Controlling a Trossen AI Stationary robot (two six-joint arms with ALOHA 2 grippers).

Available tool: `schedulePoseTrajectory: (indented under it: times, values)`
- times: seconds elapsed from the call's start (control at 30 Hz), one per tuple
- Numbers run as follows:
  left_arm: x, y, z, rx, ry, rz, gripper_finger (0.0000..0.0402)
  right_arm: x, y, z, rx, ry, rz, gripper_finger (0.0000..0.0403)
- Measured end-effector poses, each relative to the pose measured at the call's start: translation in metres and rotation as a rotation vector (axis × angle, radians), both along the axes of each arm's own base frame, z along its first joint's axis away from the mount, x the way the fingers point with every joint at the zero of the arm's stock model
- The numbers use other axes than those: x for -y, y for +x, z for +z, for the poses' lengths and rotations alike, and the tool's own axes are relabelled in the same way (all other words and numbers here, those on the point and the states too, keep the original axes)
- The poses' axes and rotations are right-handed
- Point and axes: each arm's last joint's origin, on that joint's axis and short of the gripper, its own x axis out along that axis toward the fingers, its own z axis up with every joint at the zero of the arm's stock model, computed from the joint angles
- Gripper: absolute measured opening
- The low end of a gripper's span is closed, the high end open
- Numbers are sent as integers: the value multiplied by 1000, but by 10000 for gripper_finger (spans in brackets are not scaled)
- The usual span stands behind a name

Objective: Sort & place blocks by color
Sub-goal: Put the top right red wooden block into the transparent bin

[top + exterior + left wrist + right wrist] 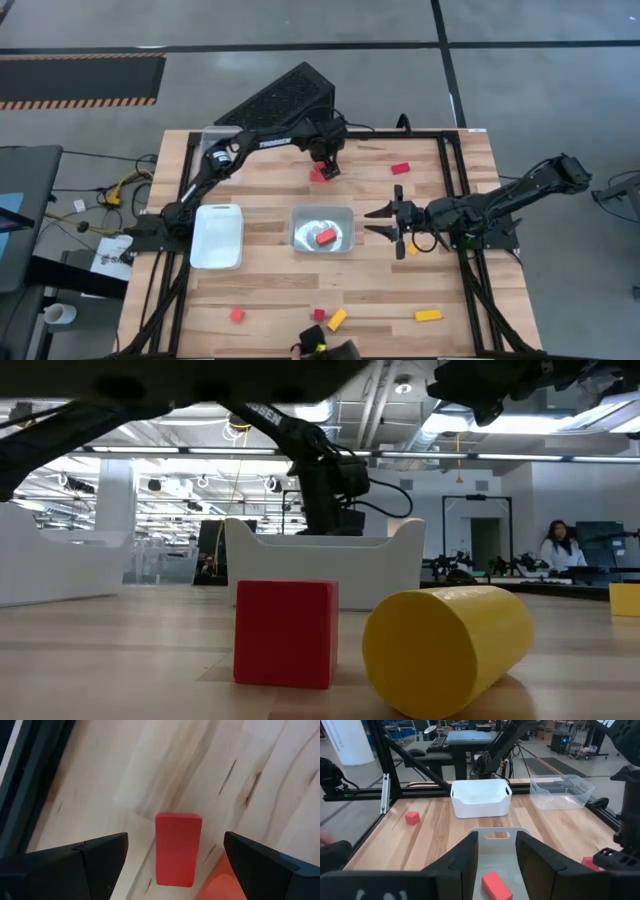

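The left hand point(175, 865) hangs spread astride a red block point(178, 847) on the counter point(100, 785) — set to pinch — while the right hand point(392, 224) waits partly open beside the clear tray point(322, 212).

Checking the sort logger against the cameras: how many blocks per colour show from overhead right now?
Red blocks: 5
Yellow blocks: 3
Total: 8
Not counted: a reddish piece beside the red one in the left wrist view; cannot tell if it is a separate block.
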Motion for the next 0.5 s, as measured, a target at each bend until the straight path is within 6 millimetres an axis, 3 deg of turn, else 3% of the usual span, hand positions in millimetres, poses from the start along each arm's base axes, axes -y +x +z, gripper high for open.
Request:
schedulePoseTrajectory:
  times: [0.27, 0.5]
  values:
    - [-3, -4, 0, -11, -23, 19, 313, 0, 0, -1, -5, -2, 0, 154]
    - [-11, -8, -1, -2, -48, 41, 251, 0, 0, 0, -5, -4, 1, 154]
